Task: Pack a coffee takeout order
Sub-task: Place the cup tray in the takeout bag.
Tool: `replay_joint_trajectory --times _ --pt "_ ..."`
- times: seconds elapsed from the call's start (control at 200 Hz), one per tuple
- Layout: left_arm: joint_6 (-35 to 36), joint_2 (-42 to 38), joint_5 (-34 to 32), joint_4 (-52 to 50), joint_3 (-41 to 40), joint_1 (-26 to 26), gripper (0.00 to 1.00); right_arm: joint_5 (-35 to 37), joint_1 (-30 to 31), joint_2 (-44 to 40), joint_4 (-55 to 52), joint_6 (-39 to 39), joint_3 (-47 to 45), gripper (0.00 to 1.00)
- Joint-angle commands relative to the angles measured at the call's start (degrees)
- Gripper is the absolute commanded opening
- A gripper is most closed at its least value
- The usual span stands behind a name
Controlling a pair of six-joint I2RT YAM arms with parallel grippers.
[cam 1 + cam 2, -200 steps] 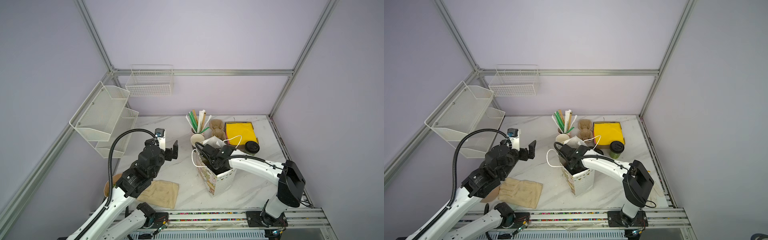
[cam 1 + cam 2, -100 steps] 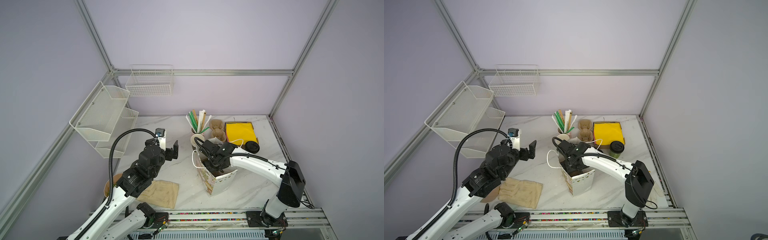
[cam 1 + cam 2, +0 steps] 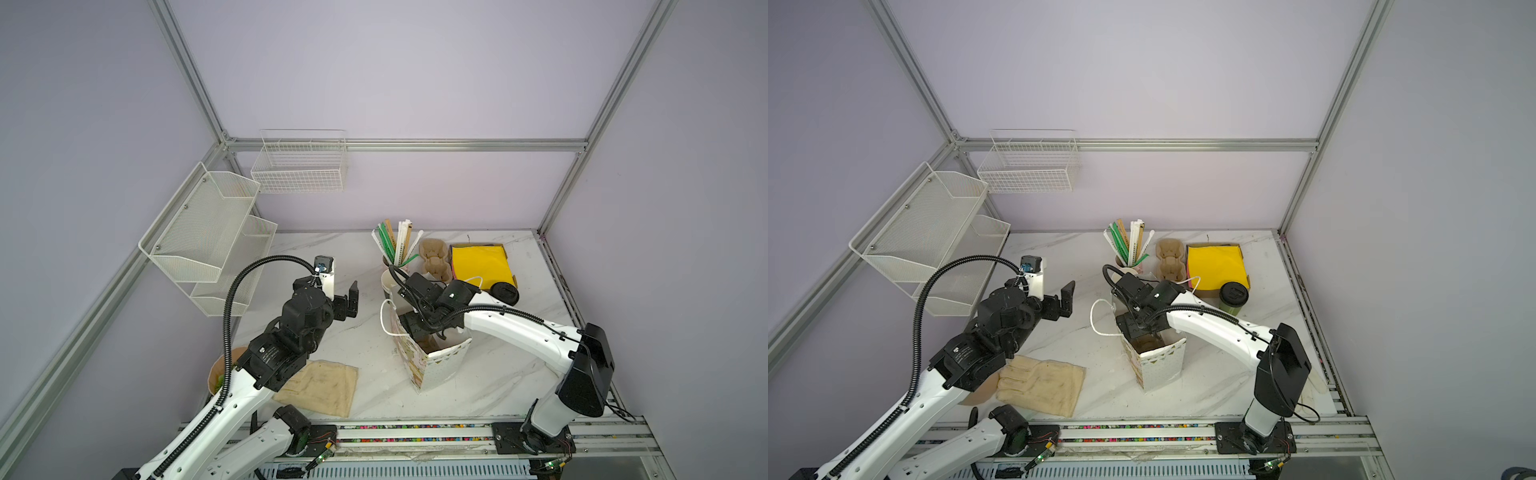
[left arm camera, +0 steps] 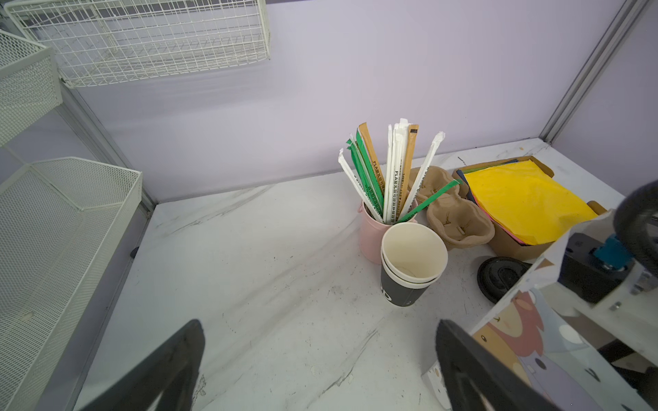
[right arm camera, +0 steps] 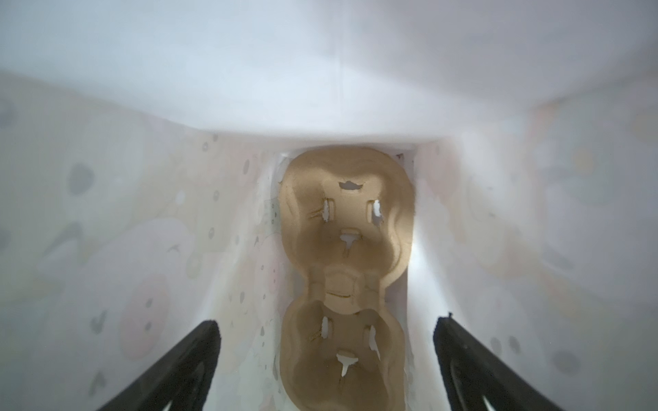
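Inside the paper bag (image 3: 442, 368), the right gripper (image 5: 325, 322) hangs wide open and empty over the cup carrier (image 5: 347, 227), apparently lying flat on the bottom; a straight lift clear of the walls suits best, the left gripper (image 4: 318, 323) likewise open, empty.

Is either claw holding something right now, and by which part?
Nothing is held. The left gripper is open and empty; the right gripper stands open inside the paper bag, above the moulded-pulp cup carrier on its bottom.
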Motion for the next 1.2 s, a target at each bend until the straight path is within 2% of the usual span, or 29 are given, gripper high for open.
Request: replay_joint_trajectory --times 0.0,0.445,0.61,0.785,1.195 --pt "0.74 -0.11 0.31 2.31 -2.29 0.29 1.00 0.03 0.27 -0.50 -0.71 0.17 -0.33 0.97" --pt "0.51 0.43 0.86 2.44 -2.20 0.38 1.00 2.16 0.28 -3.48 0.79 -4.28 5.73 0.97" --pt "0.14 0.39 1.90 2.51 -2.11 0.38 1.00 6.91 0.16 -3.69 0.02 -5.41 8.45 0.97" --pt "-0.64 0.01 3.62 2.46 -1.83 0.38 1.00 8.05 -0.35 -5.45 0.13 -5.57 8.26 0.97" --pt "-4.00 -0.04 9.26 1.64 0.49 0.38 1.00 12.15 -0.43 -10.73 -1.21 -5.93 14.80 0.97"
